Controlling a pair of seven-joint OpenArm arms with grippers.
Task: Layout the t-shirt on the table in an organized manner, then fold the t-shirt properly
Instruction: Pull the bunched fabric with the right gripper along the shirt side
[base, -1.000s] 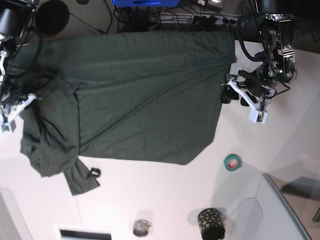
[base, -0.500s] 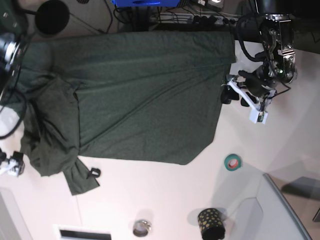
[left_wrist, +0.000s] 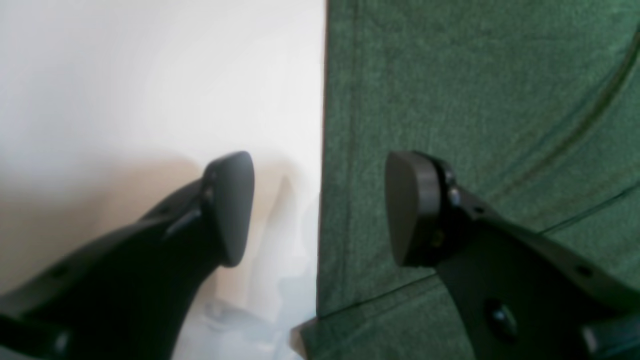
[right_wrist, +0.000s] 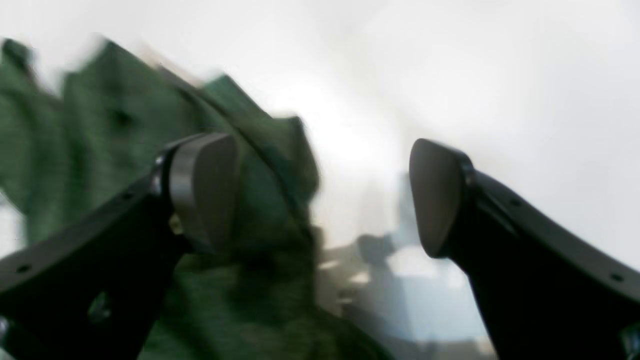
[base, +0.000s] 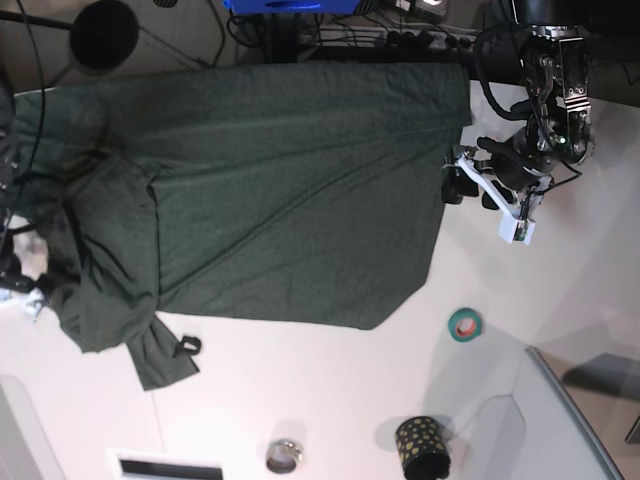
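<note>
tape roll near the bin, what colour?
Teal-green with a reddish inner ring: tape roll, clearest in the base view.

Setting: robotics lab or test bench, not a home.

Evidence:
- White table (base: 330, 400), smooth and bare of any household finish, serving as a work surface.
- Two black robot arms mounted at opposite edges of the tabletop; one arm (base: 545, 90) at the right edge shows exposed cabling and a lit green indicator.
- Tangle of cables and a power strip (base: 400, 38) beyond the far edge, beside a blue box (base: 290, 5).
- Loose bench items near the front edge: roll of green tape (base: 464, 324), black dotted cup (base: 424, 447), small metal ring (base: 284, 456) (exact nature unclear).
- Grey bin (base: 560, 420) at the front right corner.
</note>
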